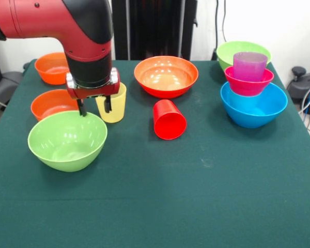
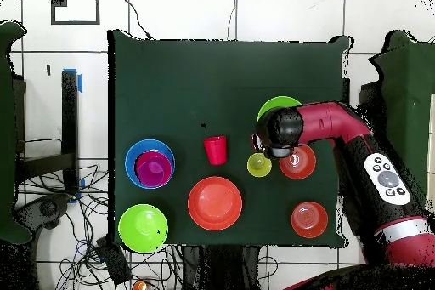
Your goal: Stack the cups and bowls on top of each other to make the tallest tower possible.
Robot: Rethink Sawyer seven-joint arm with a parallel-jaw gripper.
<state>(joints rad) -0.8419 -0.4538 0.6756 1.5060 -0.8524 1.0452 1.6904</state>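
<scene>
My gripper (image 1: 94, 106) is open and empty. It hangs over the far rim of a large lime green bowl (image 1: 67, 140), and one finger (image 1: 107, 105) shows in front of the upright yellow cup (image 1: 115, 106); I cannot tell whether it touches. The red cup (image 1: 169, 120) lies on its side mid-table. The purple cup (image 1: 249, 65) stands in the small magenta bowl (image 1: 248, 85), which sits in the large blue bowl (image 1: 253, 108). The wide orange bowl (image 1: 166, 76) is at the back centre. The light blue cup is out of view.
Two small orange bowls (image 1: 51, 67) (image 1: 50, 103) sit at the left behind the gripper. A second lime green bowl (image 1: 232, 50) stands behind the blue stack. The green table (image 1: 196, 196) stretches toward the camera. In the overhead view the arm (image 2: 340, 125) covers part of the near green bowl (image 2: 276, 104).
</scene>
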